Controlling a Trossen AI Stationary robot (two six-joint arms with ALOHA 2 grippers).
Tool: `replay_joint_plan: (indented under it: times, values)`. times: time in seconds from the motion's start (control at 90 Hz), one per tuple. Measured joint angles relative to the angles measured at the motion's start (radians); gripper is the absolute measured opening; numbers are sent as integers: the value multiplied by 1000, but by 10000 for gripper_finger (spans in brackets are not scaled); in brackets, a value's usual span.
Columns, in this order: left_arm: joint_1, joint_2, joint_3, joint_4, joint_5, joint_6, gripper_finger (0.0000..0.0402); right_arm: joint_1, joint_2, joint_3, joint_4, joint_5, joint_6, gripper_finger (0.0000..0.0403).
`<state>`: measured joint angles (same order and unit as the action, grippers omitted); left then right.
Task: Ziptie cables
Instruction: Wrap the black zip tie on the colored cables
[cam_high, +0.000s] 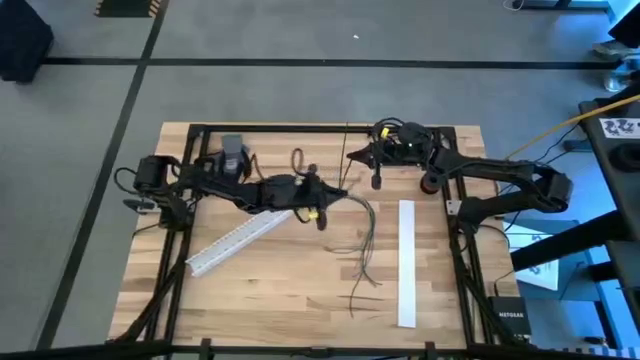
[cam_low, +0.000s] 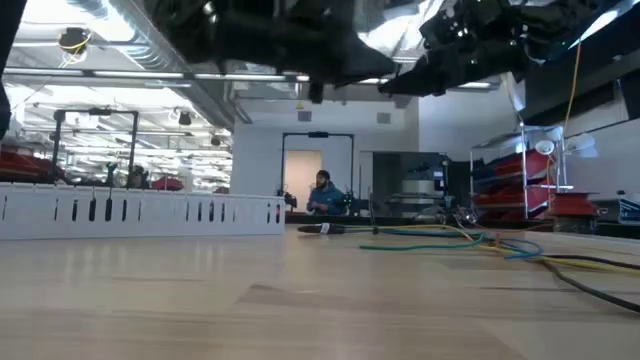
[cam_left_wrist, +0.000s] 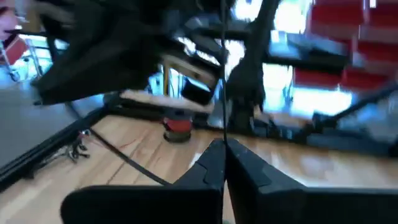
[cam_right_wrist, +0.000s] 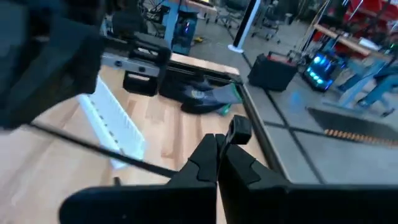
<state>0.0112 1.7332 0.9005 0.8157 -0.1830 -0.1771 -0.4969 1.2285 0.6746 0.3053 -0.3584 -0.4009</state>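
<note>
Cables (cam_high: 362, 245) loosely bunched mid-table between two white slotted strips (cam_high: 238, 240), one strand (cam_right_wrist: 93, 146) lifted clear. Pinched in the left gripper (cam_left_wrist: 224, 163), fingers pressed together on the thin strand (cam_left_wrist: 223, 74). Right gripper (cam_right_wrist: 216, 158) likewise clamped on it near the far edge. Best kept taut and level, no jerking

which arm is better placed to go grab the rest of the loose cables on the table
Left, probably. The left gripper is right next to the loose cables at mid-table, though shut on a strand already. The right gripper sits at the far edge, also shut on a strand, farther from the bunch.
</note>
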Motion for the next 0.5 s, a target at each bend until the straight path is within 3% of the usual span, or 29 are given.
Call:
replay_joint_plan:
  times: [0.156, 0.367, 0.5]
  values:
    - [18, 1, -20, 6, -4, -150, 0, 0, 0, 0, 43, 54, -79, 0]
    - [28, 3, -20, 10, -9, -218, 0, 12, 10, 0, 113, 107, -162, 0]
    - [43, 5, -19, -19, -3, -257, 0, 64, 38, 0, 169, 203, -257, 0]
